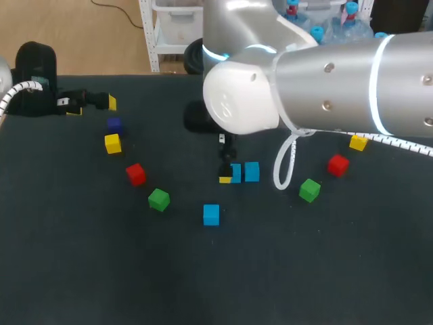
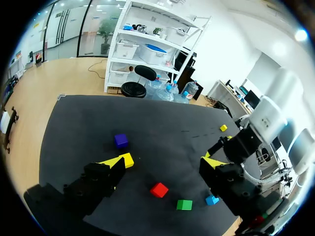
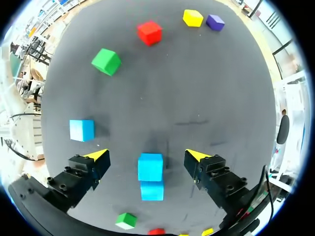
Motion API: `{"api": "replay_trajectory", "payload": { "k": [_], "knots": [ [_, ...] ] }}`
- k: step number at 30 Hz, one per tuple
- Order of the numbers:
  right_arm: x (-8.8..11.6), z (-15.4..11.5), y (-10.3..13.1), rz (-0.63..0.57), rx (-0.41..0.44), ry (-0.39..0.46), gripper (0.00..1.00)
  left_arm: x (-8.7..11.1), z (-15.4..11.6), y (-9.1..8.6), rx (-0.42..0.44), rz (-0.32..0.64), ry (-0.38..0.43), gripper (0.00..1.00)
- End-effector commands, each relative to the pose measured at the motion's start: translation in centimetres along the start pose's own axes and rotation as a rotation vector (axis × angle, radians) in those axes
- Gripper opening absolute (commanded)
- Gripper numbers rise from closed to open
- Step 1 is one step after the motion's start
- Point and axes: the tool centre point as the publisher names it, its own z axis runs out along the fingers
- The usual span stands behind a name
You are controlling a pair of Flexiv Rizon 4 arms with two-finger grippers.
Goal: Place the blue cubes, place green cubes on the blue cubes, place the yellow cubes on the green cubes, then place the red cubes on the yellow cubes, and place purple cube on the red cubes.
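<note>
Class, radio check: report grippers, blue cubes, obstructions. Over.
Left gripper open, empty. Right gripper open over two adjacent blue cubes. Third blue cube apart. Nothing blocking.

1 blue cube [image 1: 237, 173] half behind right hand [image 1: 227, 169]

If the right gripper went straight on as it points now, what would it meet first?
Probably the blue cube between the open fingers of the right gripper; the fingertips would land on the table beside it. Height above is unclear.
</note>
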Motion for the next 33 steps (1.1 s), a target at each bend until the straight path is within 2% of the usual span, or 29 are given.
{"api": "replay_trajectory", "payload": {
  "k": [1, 13, 27, 33],
  "knots": [
    [1.0, -1.3, 1.8, 0.011, 0.054, -0.026, 1.00, 0.1, 0.0, 0.2, 0.011, 0.002, -0.006, 1.00],
    [4.3, -4.6, 3.2, 0.068, 0.202, -0.136, 1.00, 0.1, 0.0, 0.2, 0.011, 0.002, -0.006, 1.00],
    [10.6, -6.5, 2.4, 0.137, 0.391, -0.222, 1.00, 0.1, 0.0, 0.2, 0.011, 0.002, -0.006, 1.00],
    [13.1, -7.3, 2.0, 0.184, 0.447, -0.229, 1.00, 0.1, 0.0, 0.2, 0.011, 0.002, -0.006, 1.00]
  ]
}}
